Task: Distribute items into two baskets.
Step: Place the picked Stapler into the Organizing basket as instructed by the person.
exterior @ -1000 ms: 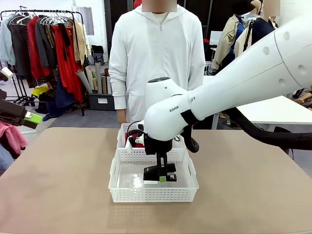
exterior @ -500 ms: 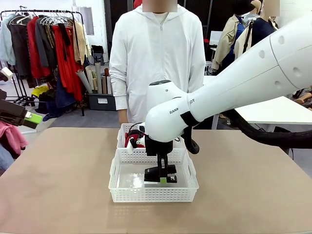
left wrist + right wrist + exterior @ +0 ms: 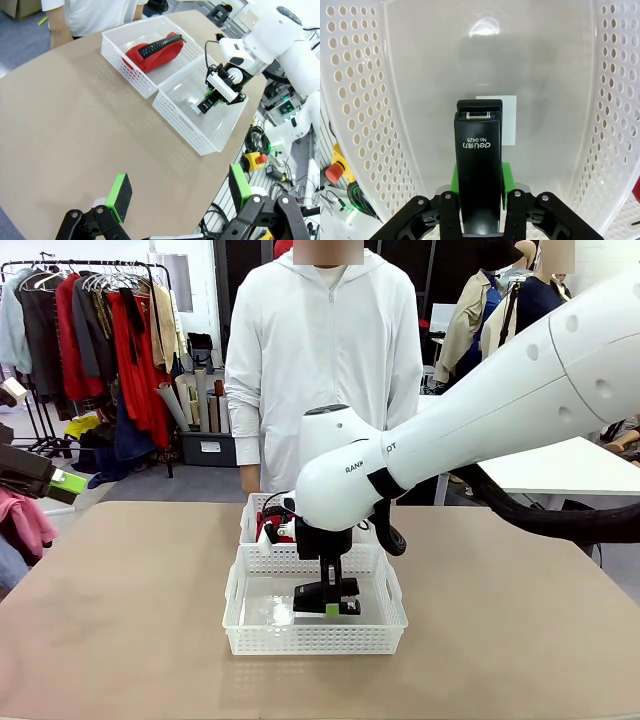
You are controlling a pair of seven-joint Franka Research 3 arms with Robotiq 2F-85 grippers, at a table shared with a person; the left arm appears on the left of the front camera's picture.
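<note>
Black stapler (image 3: 479, 165) sits clamped between the right gripper's (image 3: 327, 606) closed pads, low inside the near basket (image 3: 240, 625) — placing step, I judge. Next: release, then lift straight out. Behind it, the red pouch (image 3: 154, 50) fills the far basket (image 3: 116, 44).

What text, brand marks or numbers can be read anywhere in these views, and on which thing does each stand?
"deli" logo and "No.0425", upside down in the right wrist view: on top of the black stapler held in the right hand.
"RANK" and "OT", partly hidden lettering: on the right arm in the front view.
White label on the basket floor: blank.
</note>
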